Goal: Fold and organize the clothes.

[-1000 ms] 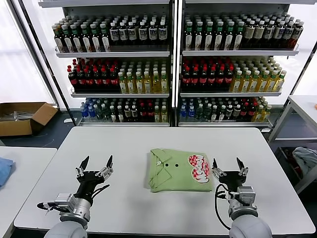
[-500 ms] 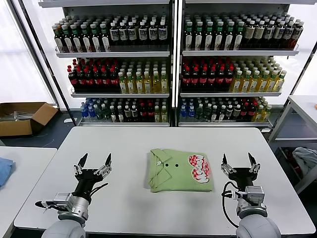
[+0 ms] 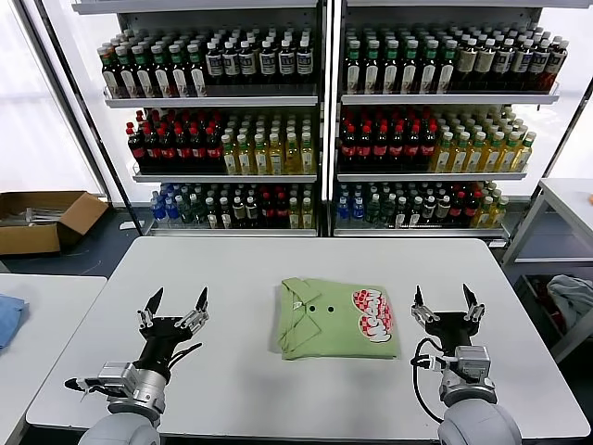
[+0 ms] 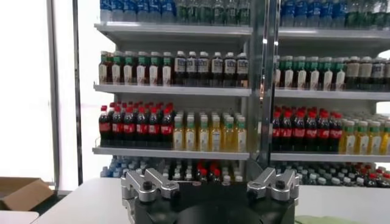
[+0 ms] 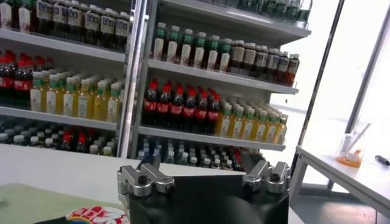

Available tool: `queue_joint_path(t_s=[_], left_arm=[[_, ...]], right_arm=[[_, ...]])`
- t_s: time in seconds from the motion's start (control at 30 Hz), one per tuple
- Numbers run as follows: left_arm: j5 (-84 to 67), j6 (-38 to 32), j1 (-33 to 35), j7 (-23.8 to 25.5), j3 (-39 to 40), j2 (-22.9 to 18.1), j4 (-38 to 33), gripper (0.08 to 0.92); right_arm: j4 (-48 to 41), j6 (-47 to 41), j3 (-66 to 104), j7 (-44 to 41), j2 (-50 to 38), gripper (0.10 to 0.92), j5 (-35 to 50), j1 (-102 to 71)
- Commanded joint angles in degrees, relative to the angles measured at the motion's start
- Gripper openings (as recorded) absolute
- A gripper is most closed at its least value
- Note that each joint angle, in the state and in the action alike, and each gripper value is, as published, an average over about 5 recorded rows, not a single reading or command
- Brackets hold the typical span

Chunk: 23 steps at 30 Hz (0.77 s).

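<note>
The light green polo shirt [image 3: 335,318] lies folded into a rectangle in the middle of the white table [image 3: 241,269], collar to the left, red-and-white graphic at its right side. A corner of it with the graphic shows in the right wrist view [image 5: 73,213]. My left gripper [image 3: 174,308] is open and empty, raised above the table well left of the shirt. My right gripper [image 3: 448,303] is open and empty, raised just right of the shirt's right edge. Both point toward the shelves.
Shelves of bottles [image 3: 324,120] stand behind the table. A second table [image 3: 37,315] with a blue cloth [image 3: 7,317] is at the left, a cardboard box [image 3: 42,218] on the floor behind it. Another table [image 3: 570,199] and a pale cloth [image 3: 573,297] are at the right.
My right gripper has moved right, away from the shirt's edge, then held still. My left gripper has shifted slightly left. The shirt has not moved.
</note>
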Motion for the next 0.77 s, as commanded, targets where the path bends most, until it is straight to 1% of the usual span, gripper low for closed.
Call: queue_joint_path(t_s=[0.03, 0.37, 0.77], left_arm=[[1.0, 0.3, -0.2, 0.8, -0.5, -0.1, -0.2, 0.823], [1.0, 0.5, -0.4, 1.2, -1.1, 0.3, -0.1, 0.823], [1.7, 0.5, -0.1, 1.5, -0.5, -0.3, -0.3, 0.823]], right_arm=[[-0.3, -0.4, 0.2, 0.0, -0.5, 0.823, -0.4, 0.4], [-0.7, -0.4, 0.0, -0.3, 0.2, 0.823, -0.3, 0.2], [-1.7, 0.1, -1.1, -0.4, 0.5, 0.823, -0.4, 0.3]])
